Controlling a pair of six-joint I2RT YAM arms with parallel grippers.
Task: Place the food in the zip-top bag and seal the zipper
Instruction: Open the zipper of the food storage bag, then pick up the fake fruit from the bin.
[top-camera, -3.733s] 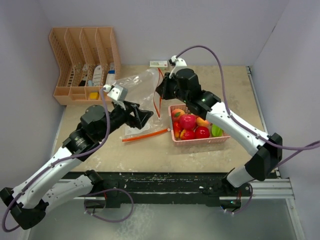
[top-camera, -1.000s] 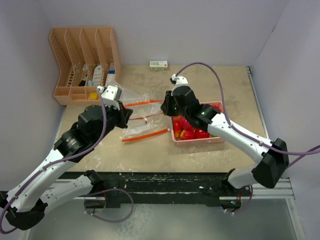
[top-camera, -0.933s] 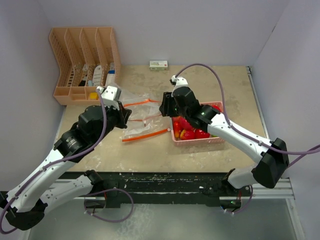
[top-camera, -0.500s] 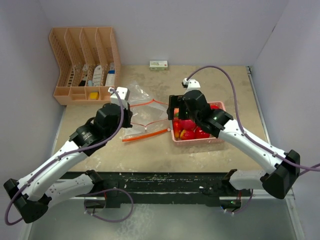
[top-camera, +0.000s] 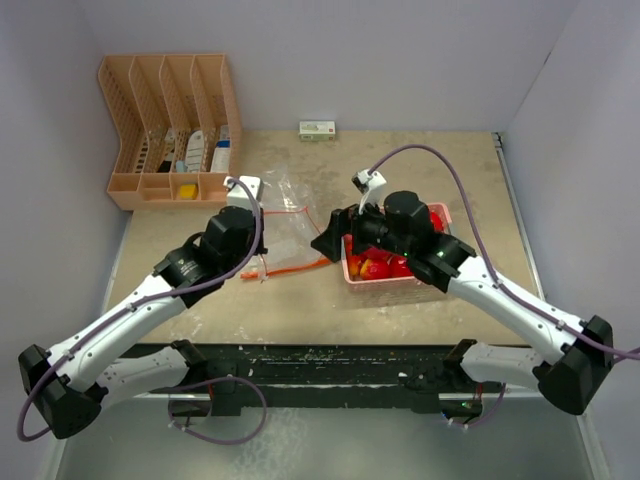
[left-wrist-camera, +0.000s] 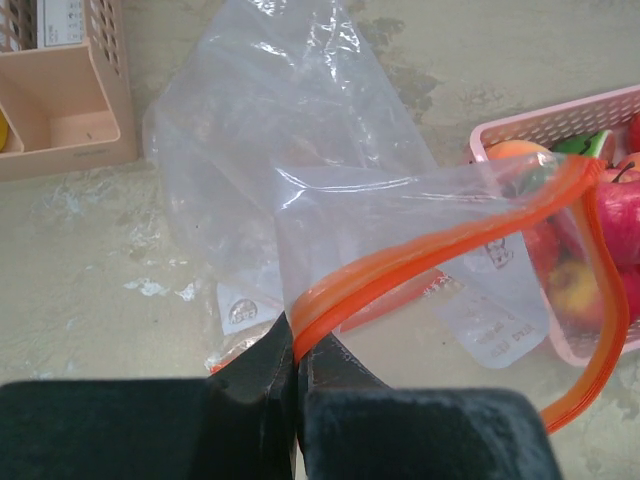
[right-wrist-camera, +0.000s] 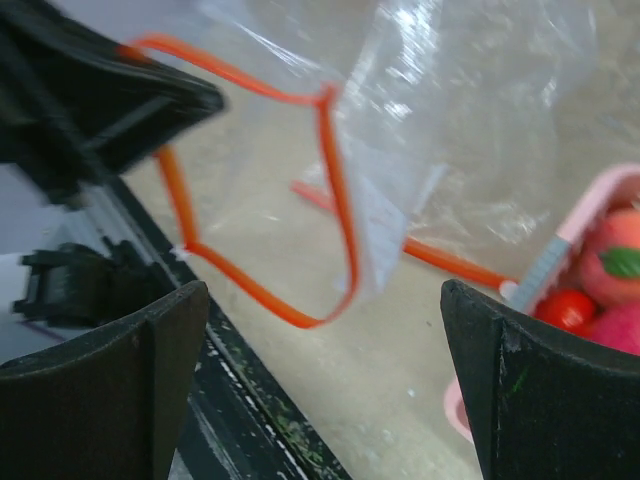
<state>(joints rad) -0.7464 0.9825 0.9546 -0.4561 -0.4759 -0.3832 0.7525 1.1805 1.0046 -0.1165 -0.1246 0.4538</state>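
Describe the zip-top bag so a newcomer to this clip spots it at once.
Find the pink basket of toy fruit right of centre on the table. Directly left of it is the zip-top bag, crumpled clear plastic. Only it has an orange zipper rim, pinched in the jaws of the left gripper.

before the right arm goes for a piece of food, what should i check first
1. Left gripper shut on the zip-top bag rim: ok.
2. Bag mouth open, orange zipper spread in a loop: ok.
3. Right gripper open and empty: ok.
4. Food lying in the pink basket beside the bag: ok.
5. Right gripper clear of the bag film: cannot tell.
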